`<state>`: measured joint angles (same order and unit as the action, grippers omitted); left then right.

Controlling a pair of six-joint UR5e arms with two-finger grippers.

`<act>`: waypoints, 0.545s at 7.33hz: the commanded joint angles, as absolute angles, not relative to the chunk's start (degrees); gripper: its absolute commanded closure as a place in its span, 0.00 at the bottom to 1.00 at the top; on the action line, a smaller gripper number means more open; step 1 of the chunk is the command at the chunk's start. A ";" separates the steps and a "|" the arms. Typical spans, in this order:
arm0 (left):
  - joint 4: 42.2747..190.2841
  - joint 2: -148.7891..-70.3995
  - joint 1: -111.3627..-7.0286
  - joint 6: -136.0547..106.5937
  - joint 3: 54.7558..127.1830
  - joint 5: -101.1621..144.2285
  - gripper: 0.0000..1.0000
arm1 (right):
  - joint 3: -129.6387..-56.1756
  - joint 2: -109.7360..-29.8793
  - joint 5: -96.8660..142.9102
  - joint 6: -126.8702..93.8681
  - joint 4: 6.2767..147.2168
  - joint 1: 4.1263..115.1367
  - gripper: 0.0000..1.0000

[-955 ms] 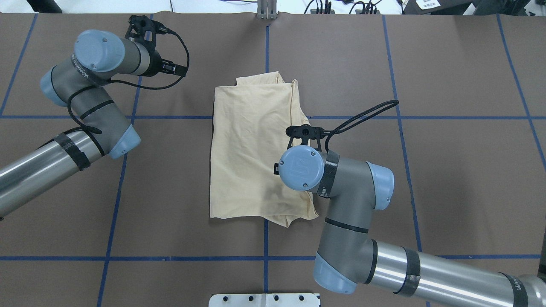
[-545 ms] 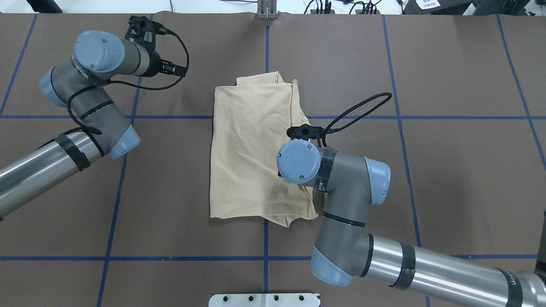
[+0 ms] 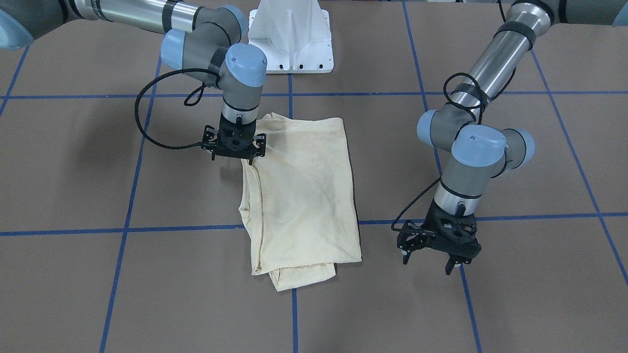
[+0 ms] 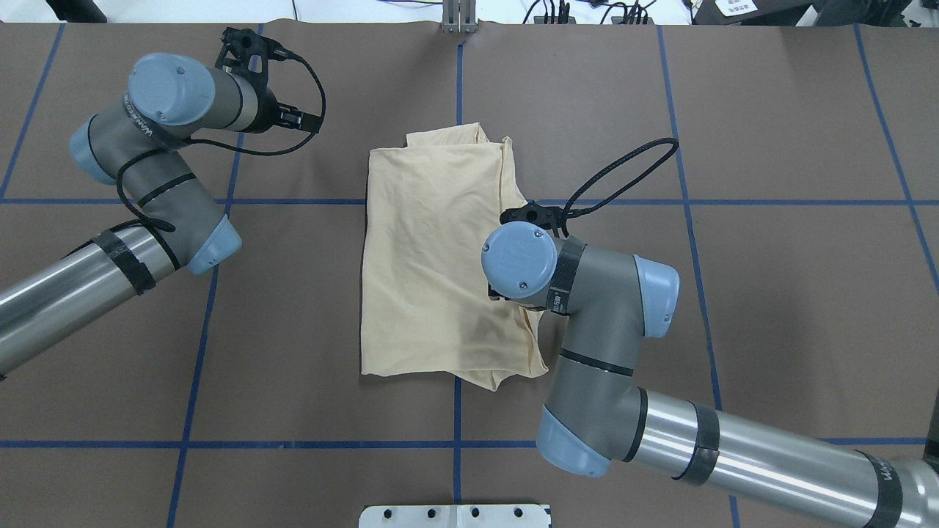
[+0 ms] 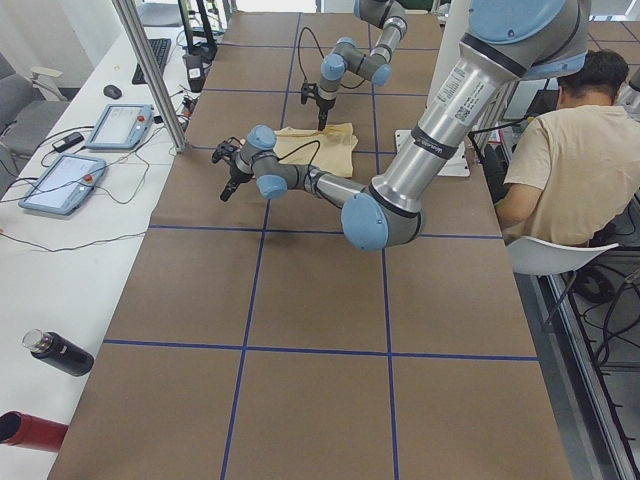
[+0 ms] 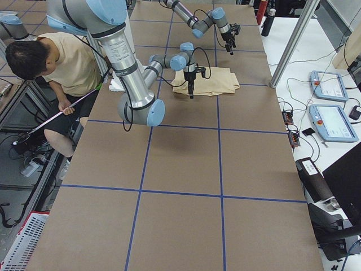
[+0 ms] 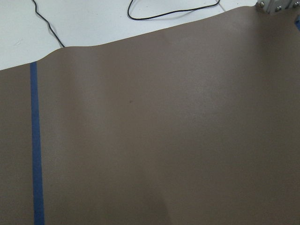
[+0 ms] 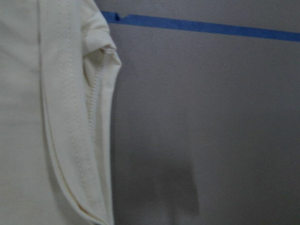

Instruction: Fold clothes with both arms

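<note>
Viewing overhead, we find the right gripper [image 3: 233,158] spread, empty, over the three-o'clock edge of the shirt [image 4: 425,257]. Left gripper [image 3: 427,264] also spread, empty, but over bare table beyond the shirt, at ten o'clock.

Little legible text. White lettering [image 4: 141,123] along the grey joint housing of the left arm [image 4: 172,194], overhead view: seems to begin "WA", the rest too small to confirm. Similar white lettering [image 4: 890,480] on the right arm [image 4: 770,462] near the lower right corner: not readable. Embossed mark on the right arm's blue joint cap [image 4: 519,258]: outline visible, cannot decipher. White label [image 4: 736,6] at the top edge: dark print, illegible. No numbers or brand names readable in the other views.
</note>
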<state>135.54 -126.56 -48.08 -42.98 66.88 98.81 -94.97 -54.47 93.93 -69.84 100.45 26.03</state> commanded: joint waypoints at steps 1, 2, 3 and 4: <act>135.53 -126.56 -47.90 -42.98 66.88 98.88 0.00 | -104.18 -63.41 94.13 -67.95 101.07 26.80 0.00; 135.53 -126.48 -47.90 -42.98 66.80 98.79 0.00 | -107.20 -66.50 93.96 -67.94 100.99 26.81 0.00; 135.53 -126.47 -47.90 -42.98 66.80 98.79 0.00 | -107.84 -66.27 93.69 -68.03 100.99 26.63 0.00; 135.61 -126.56 -47.81 -43.07 66.97 98.88 0.00 | -107.23 -65.23 93.43 -68.64 100.55 26.11 0.00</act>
<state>135.55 -126.50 -47.88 -43.00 66.85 98.81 -106.85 -65.46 93.73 -68.18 100.88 26.53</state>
